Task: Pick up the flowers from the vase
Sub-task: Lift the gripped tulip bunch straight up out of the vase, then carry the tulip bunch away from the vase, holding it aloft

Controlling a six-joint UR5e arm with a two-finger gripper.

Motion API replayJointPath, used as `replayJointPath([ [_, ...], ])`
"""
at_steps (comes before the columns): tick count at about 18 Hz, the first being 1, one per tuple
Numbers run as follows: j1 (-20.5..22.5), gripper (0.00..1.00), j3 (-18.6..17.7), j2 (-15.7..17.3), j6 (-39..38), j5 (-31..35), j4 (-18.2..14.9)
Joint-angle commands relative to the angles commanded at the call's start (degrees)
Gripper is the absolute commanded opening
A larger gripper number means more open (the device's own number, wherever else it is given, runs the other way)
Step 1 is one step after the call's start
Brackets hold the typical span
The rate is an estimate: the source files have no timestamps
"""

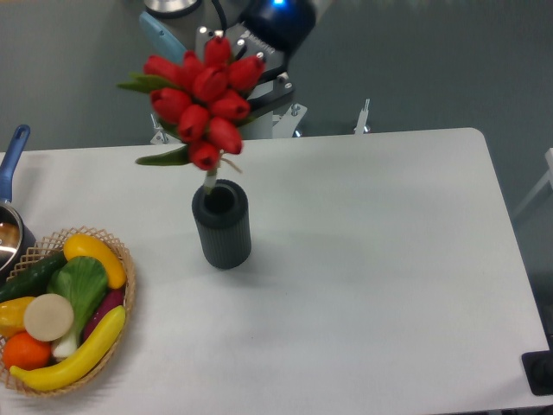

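The gripper (256, 79) is clamped on the flowers (204, 102), its dark fingers (270, 93) showing just behind the red buds. The bunch hangs in the air in front of it, stems pointing down, their tips (210, 183) just over the mouth of the vase (222, 225). The vase stands upright on the table (380, 259) below the gripper. A basket (121, 322) of toy produce sits well below and to the left.

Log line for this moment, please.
phase: lift | claw: shut on flowers | stems: tips just above vase mouth | vase: upright on table
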Motion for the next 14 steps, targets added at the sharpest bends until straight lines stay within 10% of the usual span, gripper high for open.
replayJointPath([
  [14,-5.6,0.0,7.03,-19.24,8.53,48.15,-0.35],
])
